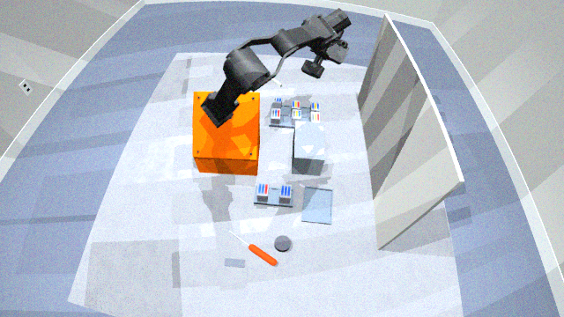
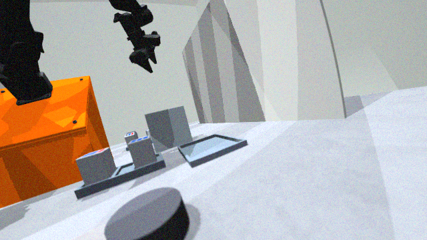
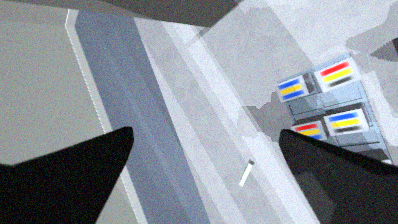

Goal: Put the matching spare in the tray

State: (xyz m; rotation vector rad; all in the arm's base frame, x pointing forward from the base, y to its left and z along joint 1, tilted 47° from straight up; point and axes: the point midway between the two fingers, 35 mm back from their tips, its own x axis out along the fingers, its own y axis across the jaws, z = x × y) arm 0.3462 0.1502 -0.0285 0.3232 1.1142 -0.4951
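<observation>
The pincer (image 2: pixel 147 65) hangs high above the far end of the counter (image 1: pixel 145 185), its fingers spread wide with nothing between them, looking down on a rack of colour-striped spare blocks (image 3: pixel 334 102) and a small white stick (image 3: pixel 246 173) beside it. The grey mounted unit (image 1: pixel 309 145) stands between that rack and the shallow tray (image 1: pixel 317 205), with a second holder carrying two striped spares (image 1: pixel 274 194) just beside the tray. An orange-handled screwdriver (image 1: pixel 260 253) and a dark puck (image 1: pixel 283 243) lie nearer, and the arm stands on an orange pedestal (image 1: pixel 247 154).
</observation>
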